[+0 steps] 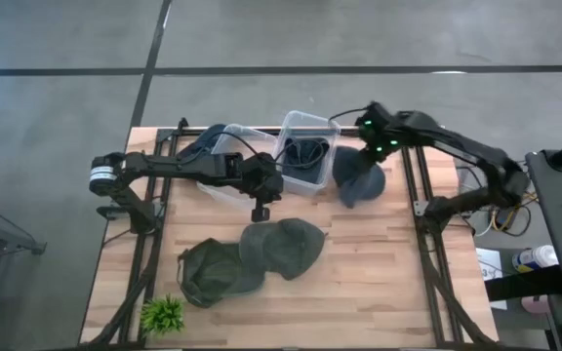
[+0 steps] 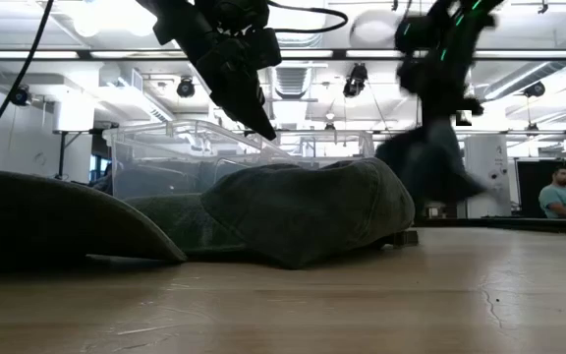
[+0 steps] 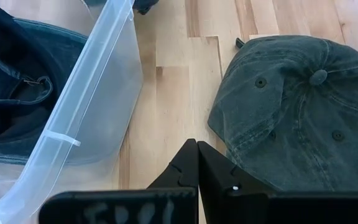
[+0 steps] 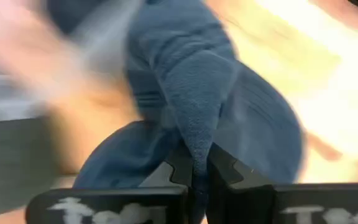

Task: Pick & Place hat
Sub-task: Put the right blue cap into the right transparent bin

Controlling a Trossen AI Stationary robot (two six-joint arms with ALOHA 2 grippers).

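Now | right gripper [image 4: 196,163] pinching blue hat [image 4: 197,106], fingers clamped on fabric | left gripper [image 3: 196,163] closed, empty | advising: lifting clear before swinging over bin [image 1: 308,125]

The wooden table [image 1: 379,283] stands on a grey floor [image 1: 57,88] with dark seam lines running across it. Behind the table, the room has a white ceiling [image 2: 116,20] with bright lamps and pipes. Far to the right of the table, a person [image 2: 561,194] in a light shirt sits near a dark screen [image 2: 538,187].
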